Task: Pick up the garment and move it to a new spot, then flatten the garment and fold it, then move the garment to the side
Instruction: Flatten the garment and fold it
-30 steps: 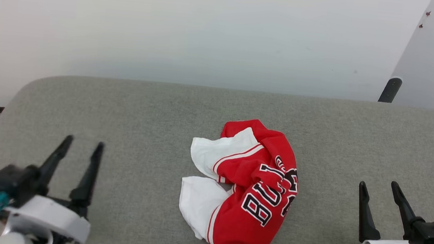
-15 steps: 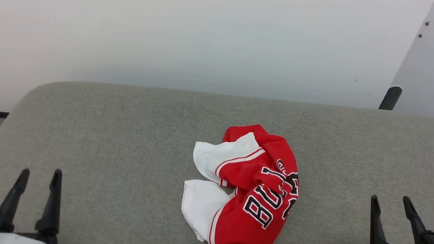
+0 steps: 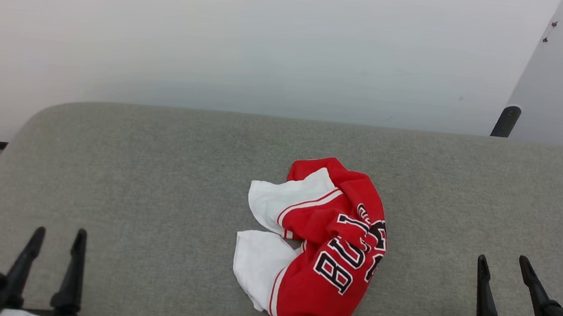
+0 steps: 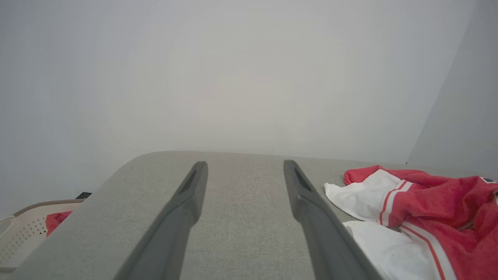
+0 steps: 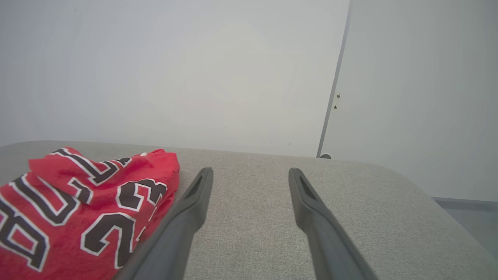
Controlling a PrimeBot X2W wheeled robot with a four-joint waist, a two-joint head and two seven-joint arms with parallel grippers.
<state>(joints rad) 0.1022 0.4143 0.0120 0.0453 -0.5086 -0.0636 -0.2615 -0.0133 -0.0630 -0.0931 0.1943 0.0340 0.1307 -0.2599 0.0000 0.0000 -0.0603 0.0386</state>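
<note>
Red jersey shirt (image 3: 334, 254), white sleeves, crumpled on grey cloth tabletop (image 3: 158, 167). Left pincer (image 3: 61, 230) apart, empty. Right pincer (image 3: 501, 257) apart, empty. Both far from shirt.

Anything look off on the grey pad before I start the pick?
Only the jersey: it lies crumpled in a heap, folded over itself, in the middle of the grey pad. No damage shows. The left pincer and right pincer stand open, clear of it.

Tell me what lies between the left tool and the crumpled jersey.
Only bare grey upholstered surface lies between the left tool and the jersey. The head view shows this stretch plainly, and the left wrist view agrees.
</note>
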